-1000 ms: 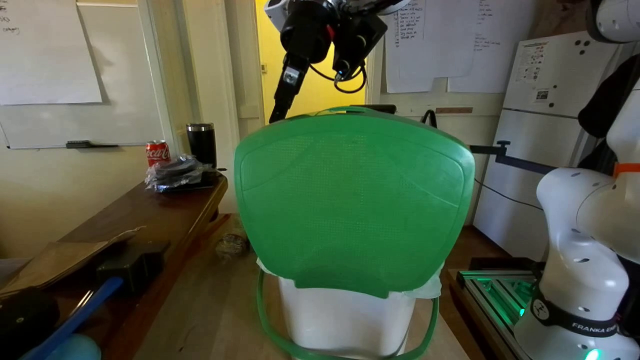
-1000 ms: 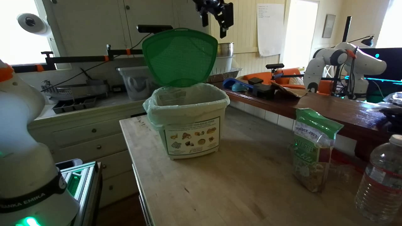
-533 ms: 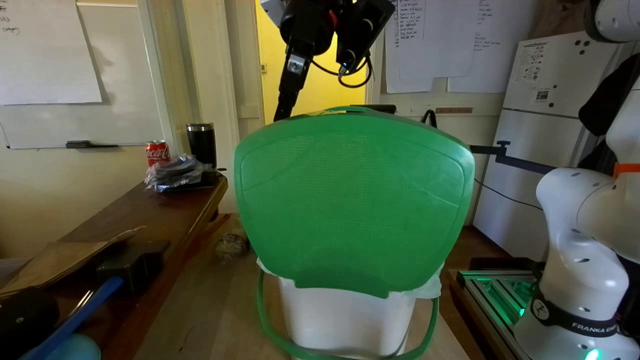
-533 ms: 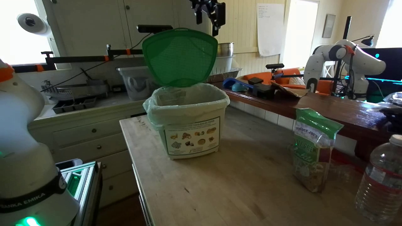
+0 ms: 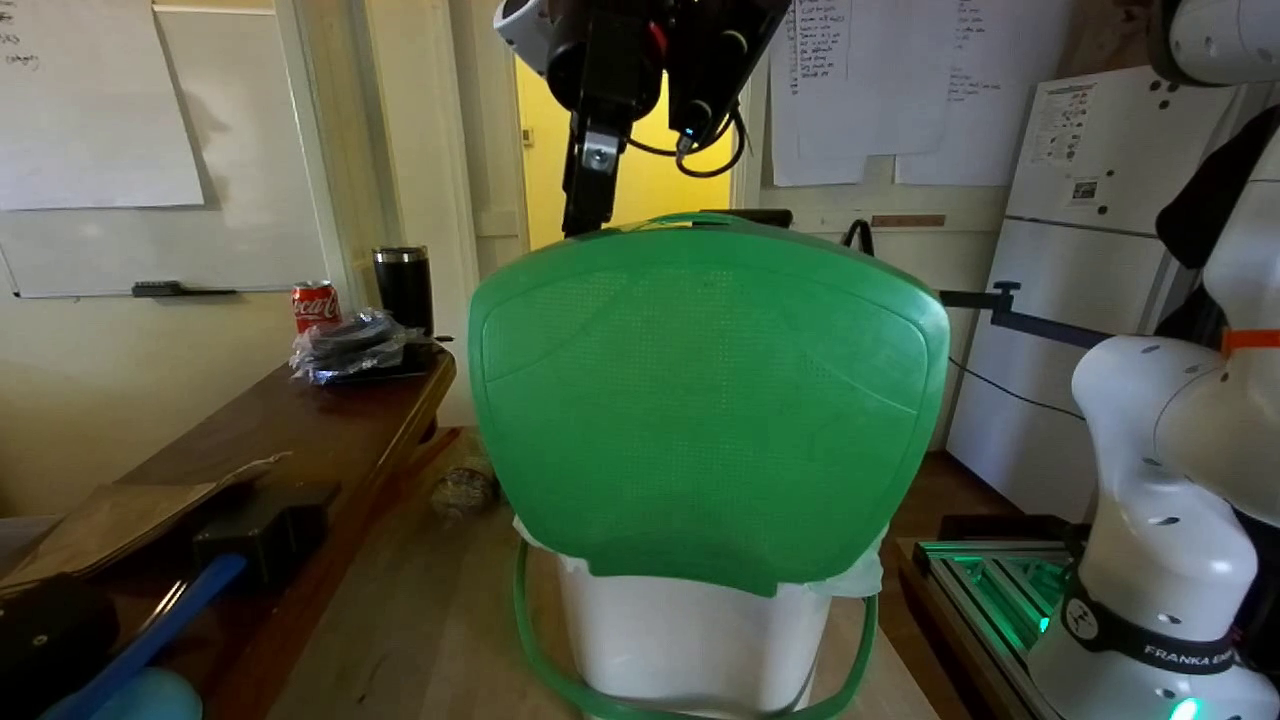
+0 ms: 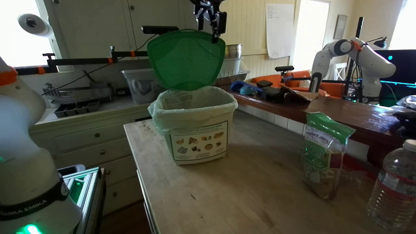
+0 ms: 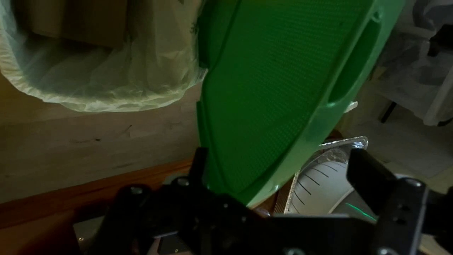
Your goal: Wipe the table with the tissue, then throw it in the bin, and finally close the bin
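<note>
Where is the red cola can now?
In an exterior view, the red metal can is at left, behind the dark bundle in clear plastic, left of the tall black tumbler.

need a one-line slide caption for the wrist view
Wrist view: open gripper, holding nothing, with the lined bin on the table and its green lid raised.

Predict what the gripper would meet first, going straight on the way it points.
Likely the green lid: in the wrist view, its edge shows between the open fingers, though depth is unclear.
</note>
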Controlling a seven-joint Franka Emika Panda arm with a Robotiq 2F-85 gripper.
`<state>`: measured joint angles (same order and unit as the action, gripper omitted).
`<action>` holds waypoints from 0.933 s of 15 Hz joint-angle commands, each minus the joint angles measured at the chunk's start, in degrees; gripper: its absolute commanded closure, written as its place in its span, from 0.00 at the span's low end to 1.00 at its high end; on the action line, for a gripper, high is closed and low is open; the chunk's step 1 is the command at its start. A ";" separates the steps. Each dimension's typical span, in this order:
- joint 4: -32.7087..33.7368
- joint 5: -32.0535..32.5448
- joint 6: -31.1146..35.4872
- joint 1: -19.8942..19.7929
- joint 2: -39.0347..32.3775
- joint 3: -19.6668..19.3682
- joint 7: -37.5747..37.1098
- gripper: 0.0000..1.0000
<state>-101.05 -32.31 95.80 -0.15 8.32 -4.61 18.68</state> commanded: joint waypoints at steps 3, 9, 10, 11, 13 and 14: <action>2.25 7.42 -3.56 -0.19 -1.26 1.28 -3.21 0.00; 2.02 15.35 -2.98 -0.10 -0.48 2.08 -3.99 0.00; 2.11 16.28 -3.01 -0.07 -0.48 2.20 -4.08 0.00; 2.07 17.46 -3.00 -0.05 -0.38 2.36 -4.12 0.00; 1.96 20.05 -2.89 -0.10 -0.15 2.59 -4.04 0.00; 1.83 21.44 -2.88 -0.14 -0.01 2.66 -3.96 0.00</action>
<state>-99.36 -15.22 94.31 -0.15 7.98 -2.42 15.77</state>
